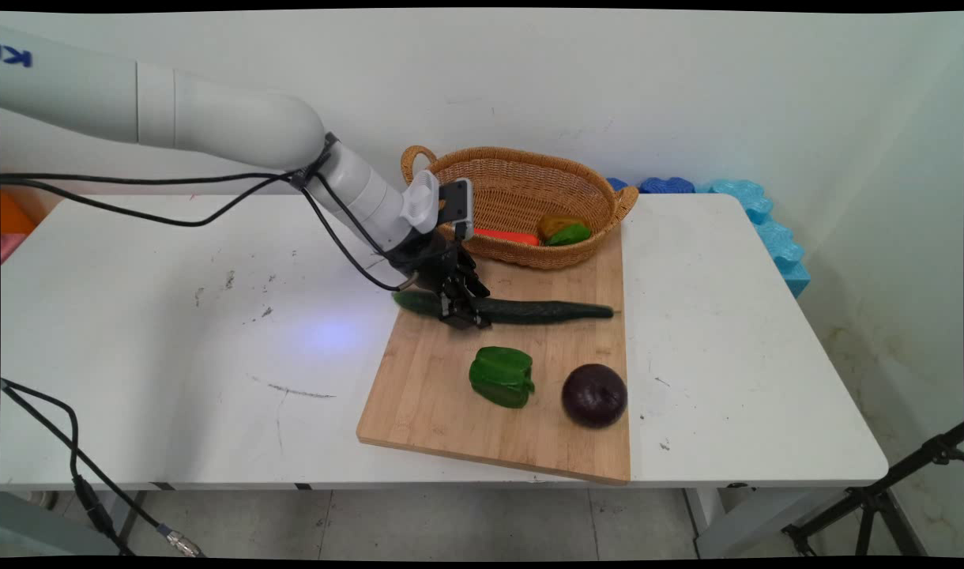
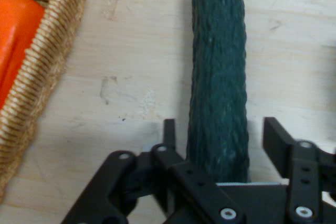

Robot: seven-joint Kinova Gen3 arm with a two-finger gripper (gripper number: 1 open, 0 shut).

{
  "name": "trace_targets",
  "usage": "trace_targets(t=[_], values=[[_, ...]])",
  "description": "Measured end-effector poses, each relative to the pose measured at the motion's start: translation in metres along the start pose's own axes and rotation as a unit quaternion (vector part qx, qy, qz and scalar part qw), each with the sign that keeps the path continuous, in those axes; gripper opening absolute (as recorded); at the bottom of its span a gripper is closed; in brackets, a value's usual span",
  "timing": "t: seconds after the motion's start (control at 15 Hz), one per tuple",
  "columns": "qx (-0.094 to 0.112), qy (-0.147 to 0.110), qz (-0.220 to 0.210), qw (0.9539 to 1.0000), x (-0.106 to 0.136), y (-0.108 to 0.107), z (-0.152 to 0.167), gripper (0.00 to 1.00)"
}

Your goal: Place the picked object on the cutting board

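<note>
**Gripper astride a long cucumber on the cutting board**

The black gripper (image 1: 460, 310) is down on the wooden cutting board (image 1: 442, 411), straddling a long, dark green cucumber (image 1: 545, 310) near its left end. In the hand view the cucumber (image 2: 218, 77) runs up between the two fingers (image 2: 276, 139): a narrow gap shows at each finger, so the jaws stand parted around it rather than clamped. Its skin is bumpy and ridged, dull deep green, and the body tapers to a thin tip toward the board's right edge.

The cucumber lies crosswise on the board's far half, just in front of a woven wicker basket (image 1: 585, 178) that rests on the board's far end. In the basket lie an orange carrot (image 1: 507, 235) and a green-and-yellowish pepper (image 1: 564, 231). No writing can be read on any of these things.

Nearer the camera, a green bell pepper (image 1: 502, 377) and a dark purple onion (image 1: 594, 395) sit close together on the board, a short way from the cucumber. The board's near left part is bare wood. The white table (image 1: 174, 332) around it is open on the left and right, with blue foam (image 1: 755, 213) beyond its far right corner.
</note>
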Motion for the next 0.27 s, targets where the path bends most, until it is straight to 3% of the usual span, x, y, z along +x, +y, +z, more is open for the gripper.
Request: trace_targets(t=[0.27], values=[[0.001, -0.002, 0.006, 1.0000, -0.0017, 0.0006, 0.0060, 1.00]])
